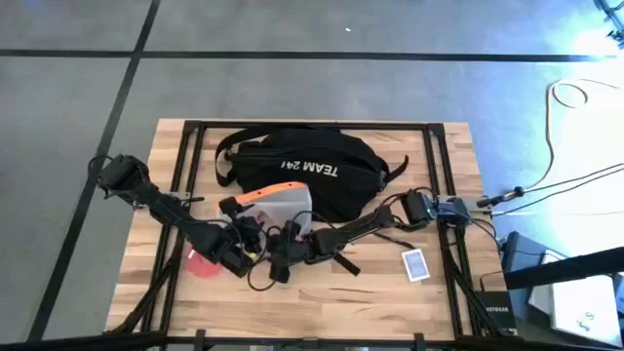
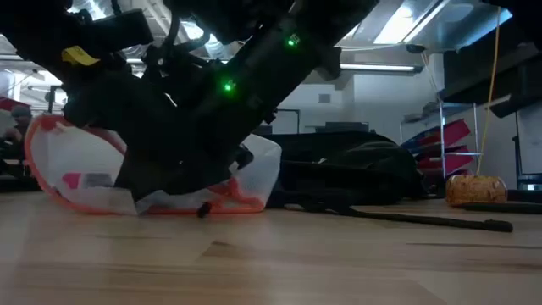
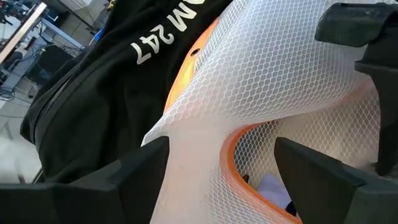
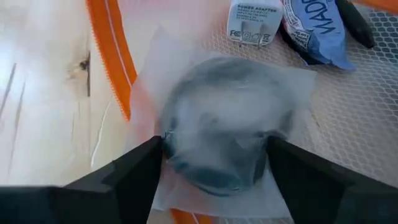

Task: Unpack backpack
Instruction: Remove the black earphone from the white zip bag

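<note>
The black backpack [image 1: 302, 166] with white "TEAM 247" lettering lies flat at the table's far middle. Against its near side rests a translucent mesh pouch [image 1: 278, 200] with orange trim, part of it raised off the table [image 2: 76, 169]. My left gripper [image 1: 249, 234] comes from the left and is open at the pouch. My right gripper [image 1: 288, 239] reaches from the right into the pouch and is shut on a round dark item in a cloudy wrapper [image 4: 224, 124]. A white power adapter [image 4: 254, 22] and a blue packet [image 4: 314, 28] lie inside on the mesh. My left gripper has the pouch's mesh wall [image 3: 205, 155] loose between its two open fingers, just beside the orange-trimmed opening [image 3: 231, 146]. The fingers come from the table's left side. The mesh rises between them, up off the table. My right gripper has the wrapped round item's two opposite sides [image 4: 171, 146] between its fingers, pointing down from above. The item lies on the pouch's mesh next to the orange zip [image 4: 112, 56]. The cloudy wrapper crumples around it.
A flat red thing [image 1: 200, 261] lies near the left arm, and a small white card box [image 1: 414, 263] sits at the near right. A black strap [image 2: 423, 220] trails from the backpack across the table. Black frame rails [image 1: 190, 146] run along the table's sides.
</note>
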You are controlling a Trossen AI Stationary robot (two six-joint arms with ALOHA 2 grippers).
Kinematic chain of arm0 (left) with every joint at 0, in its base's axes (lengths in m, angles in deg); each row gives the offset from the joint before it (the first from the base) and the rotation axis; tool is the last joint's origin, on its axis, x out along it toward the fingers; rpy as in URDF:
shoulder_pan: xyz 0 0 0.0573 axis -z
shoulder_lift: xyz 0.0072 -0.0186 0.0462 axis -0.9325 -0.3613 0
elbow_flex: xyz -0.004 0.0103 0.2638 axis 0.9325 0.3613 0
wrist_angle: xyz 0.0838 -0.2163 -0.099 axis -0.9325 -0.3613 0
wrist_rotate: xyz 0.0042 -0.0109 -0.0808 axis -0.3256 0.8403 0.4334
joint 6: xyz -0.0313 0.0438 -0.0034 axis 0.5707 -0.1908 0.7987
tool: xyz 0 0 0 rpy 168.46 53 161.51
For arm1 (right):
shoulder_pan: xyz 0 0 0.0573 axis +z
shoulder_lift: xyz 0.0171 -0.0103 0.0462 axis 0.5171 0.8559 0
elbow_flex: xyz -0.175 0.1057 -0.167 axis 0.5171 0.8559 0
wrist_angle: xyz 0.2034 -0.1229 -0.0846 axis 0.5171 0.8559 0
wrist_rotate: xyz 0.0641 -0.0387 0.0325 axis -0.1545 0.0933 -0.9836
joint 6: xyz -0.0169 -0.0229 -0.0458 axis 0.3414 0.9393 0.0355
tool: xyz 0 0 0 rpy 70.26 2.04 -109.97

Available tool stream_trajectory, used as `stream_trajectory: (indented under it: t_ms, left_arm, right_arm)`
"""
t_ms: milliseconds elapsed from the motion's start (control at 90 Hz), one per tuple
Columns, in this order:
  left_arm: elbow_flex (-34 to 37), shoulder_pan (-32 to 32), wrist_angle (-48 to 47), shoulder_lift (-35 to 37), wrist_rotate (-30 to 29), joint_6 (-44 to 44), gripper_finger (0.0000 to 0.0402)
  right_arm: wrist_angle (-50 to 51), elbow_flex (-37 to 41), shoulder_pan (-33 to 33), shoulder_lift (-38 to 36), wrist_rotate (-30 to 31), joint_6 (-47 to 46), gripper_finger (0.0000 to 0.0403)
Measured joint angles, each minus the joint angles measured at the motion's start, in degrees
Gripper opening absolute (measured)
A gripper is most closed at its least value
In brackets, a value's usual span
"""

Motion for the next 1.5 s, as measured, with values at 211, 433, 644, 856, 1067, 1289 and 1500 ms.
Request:
stream_trajectory:
  t_ms: [211,433,644,856,1067,1289,1500]
  left_arm:
    - [0.0,0.0,0.0,0.0,0.0,0.0,0.0281]
    - [0.0,0.0,0.0,0.0,0.0,0.0,0.0281]
    - [0.0,0.0,-0.1,0.0,0.0,0.0,0.0281]
    - [0.0,0.0,-0.1,0.0,0.0,0.0,0.0281]
    - [0.0,0.0,0.0,0.0,0.0,0.0,0.0281]
    - [0.0,0.0,0.0,0.0,0.0,0.0,0.0281]
    - [0.0,0.0,0.0,0.0,0.0,0.0,0.0281]
  right_arm:
    - [0.8,0.2,1.7,-0.9,-1.8,0.1,0.0194]
    - [1.7,0.3,4.3,-3.7,-2.6,1.7,0.0130]
    - [6.3,0.3,6.7,-7.0,-2.5,2.1,0.0074]
    - [13.3,0.3,10.0,-11.7,-2.0,2.3,0.0037]
    - [22.7,0.2,14.0,-17.6,4.1,1.1,0.0006]
    - [43.4,0.2,18.2,-23.3,22.9,-11.0,0.0001]
    - [67.9,0.2,20.3,-24.5,30.5,-33.0,0.0000]
